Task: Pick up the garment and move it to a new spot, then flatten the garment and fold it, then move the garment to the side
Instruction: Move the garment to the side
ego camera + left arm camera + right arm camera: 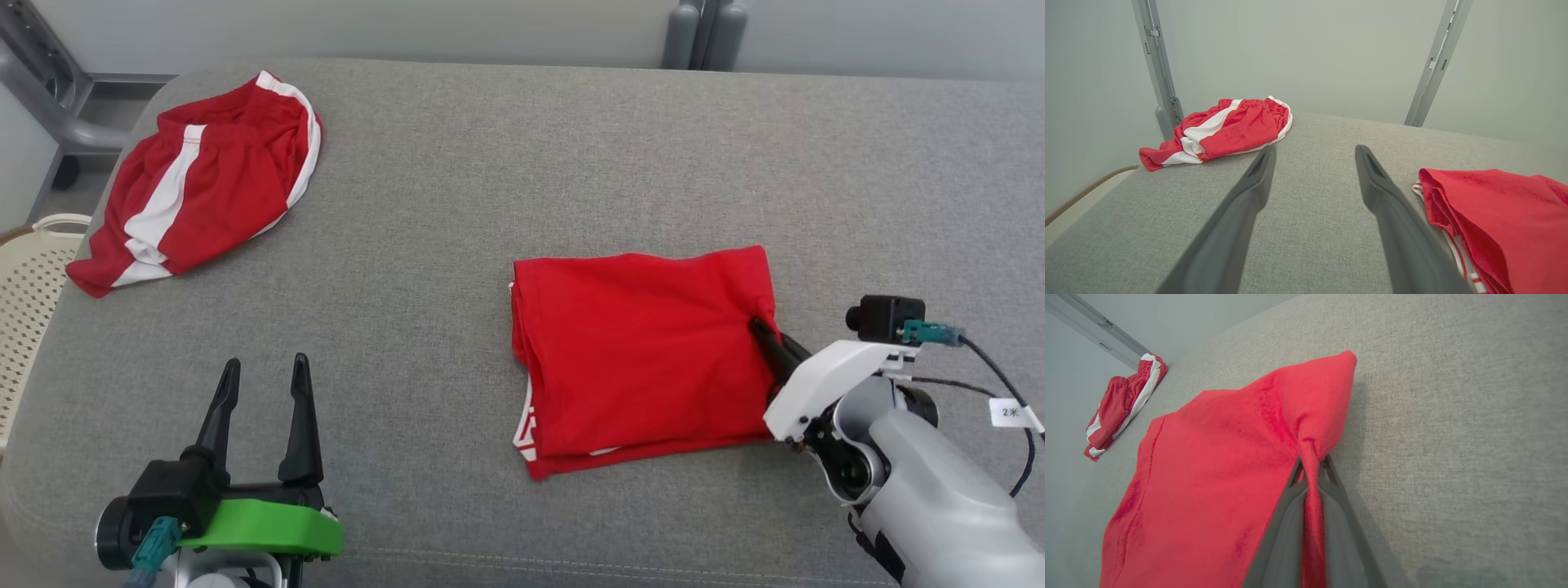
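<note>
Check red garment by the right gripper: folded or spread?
Folded. The red garment lies as a compact rectangle, stacked layers showing at its left edge.

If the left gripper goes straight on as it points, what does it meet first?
Probably nothing: bare grey surface to its far edge. The red-and-white shorts lie just left of the line of the left gripper; it might graze them, depth unclear.

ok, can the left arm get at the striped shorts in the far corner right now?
Probably yes: the left claw is open and empty, and bare grey surface lies between it and the striped shorts. They sit far back, so a waist bend may be needed.
</note>
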Available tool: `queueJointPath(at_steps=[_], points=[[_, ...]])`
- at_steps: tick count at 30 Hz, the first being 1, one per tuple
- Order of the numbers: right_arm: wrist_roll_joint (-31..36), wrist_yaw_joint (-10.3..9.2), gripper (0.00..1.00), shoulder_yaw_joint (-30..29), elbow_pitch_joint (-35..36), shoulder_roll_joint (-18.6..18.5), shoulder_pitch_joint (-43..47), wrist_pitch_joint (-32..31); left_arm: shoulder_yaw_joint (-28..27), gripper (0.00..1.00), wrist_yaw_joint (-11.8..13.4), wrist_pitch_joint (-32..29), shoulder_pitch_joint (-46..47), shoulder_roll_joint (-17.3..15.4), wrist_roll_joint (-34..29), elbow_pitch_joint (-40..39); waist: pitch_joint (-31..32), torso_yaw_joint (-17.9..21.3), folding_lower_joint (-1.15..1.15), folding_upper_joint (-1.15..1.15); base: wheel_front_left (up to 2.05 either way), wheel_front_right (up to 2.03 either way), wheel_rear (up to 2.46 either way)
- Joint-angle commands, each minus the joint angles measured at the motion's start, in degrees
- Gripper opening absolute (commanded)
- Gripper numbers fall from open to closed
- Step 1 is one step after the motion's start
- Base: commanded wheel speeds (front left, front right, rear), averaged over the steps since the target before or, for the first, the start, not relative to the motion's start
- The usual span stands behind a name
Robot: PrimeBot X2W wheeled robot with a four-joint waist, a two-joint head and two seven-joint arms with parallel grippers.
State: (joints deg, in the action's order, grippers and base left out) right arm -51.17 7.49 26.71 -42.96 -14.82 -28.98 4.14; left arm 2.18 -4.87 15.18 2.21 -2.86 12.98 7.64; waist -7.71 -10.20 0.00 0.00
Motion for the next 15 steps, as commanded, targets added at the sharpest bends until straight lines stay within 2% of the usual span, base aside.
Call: queueJointPath(at_steps=[1, 15], points=[[0.48, 0.0, 0.0, -0.24, 0.11, -0.85, -1.39, 0.42, -0.21, 1.0, 0.13, -0.03, 0.6, -0.07, -0.09, -0.35, -0.14, 0.56, 0.0, 0.0, 0.0, 0.0, 0.0], [2.9, 0.0, 0.0, -3.03, -2.48, -8.18, -12.83, -0.15, -1.8, 1.0, -0.75, -0.03, 2.17, -0.07, -2.13, -1.69, -4.51, 5.28, 0.0, 0.0, 0.0, 0.0, 0.0]])
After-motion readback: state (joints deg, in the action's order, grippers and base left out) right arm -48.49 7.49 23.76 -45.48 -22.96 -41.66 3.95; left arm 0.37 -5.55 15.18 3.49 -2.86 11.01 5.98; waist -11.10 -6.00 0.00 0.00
